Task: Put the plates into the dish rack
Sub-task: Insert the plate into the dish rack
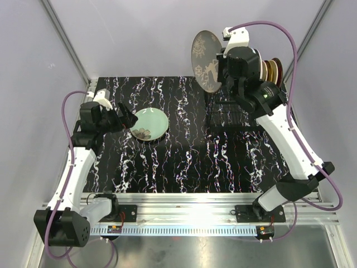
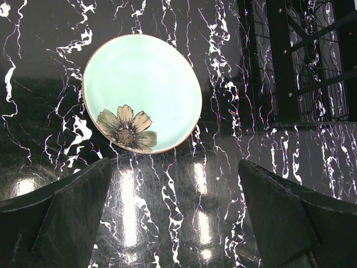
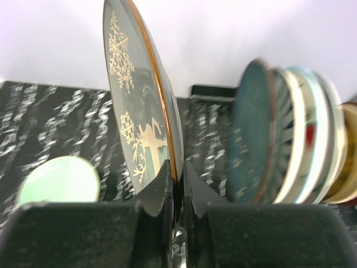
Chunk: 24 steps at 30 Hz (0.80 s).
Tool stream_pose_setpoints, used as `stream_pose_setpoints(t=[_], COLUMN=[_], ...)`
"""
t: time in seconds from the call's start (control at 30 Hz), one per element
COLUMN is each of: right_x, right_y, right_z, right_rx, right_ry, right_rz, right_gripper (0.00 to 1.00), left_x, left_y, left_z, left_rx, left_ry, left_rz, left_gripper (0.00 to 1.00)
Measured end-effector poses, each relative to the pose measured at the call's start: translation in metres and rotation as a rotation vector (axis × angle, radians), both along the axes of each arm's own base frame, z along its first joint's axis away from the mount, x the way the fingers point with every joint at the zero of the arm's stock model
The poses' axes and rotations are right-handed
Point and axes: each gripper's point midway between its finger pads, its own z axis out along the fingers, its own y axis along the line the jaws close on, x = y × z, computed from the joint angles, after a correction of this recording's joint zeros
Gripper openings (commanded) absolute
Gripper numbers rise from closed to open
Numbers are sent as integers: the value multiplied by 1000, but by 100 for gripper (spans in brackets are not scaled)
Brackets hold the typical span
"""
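Grey plate (image 3: 136, 106) rim in right fingers (image 3: 158, 202) | left fingers (image 2: 72, 219) apart

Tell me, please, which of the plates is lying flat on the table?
The mint-green flower plate; the snowflake plate is held on edge, and the other plates stand in the dish rack.

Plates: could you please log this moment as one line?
right gripper: shut on snowflake plate, upright, aloft | left gripper: open, facing mint flower plate flat on table | dish rack: several plates standing
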Motion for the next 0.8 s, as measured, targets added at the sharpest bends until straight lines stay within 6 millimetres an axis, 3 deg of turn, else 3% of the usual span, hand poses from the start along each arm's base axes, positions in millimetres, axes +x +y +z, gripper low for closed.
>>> stream_pose_setpoints(t=[0.23,0.57,0.8], right_x=[12,36,42], right_y=[-23,-31,-36], right_z=[20,15,14], right_rx=[-150,-341,-461], right_ry=[-60,-64,-66], right_rz=[-110,-204,-265], right_gripper=[0,0,0], left_x=[-1,-5,-5], left_y=[0,-1,-3], left_z=[-1,-4,-4], left_rx=[5,6,0], left_ry=[7,26,27], left_rz=[1,-10,-20], left_gripper=[99,99,99])
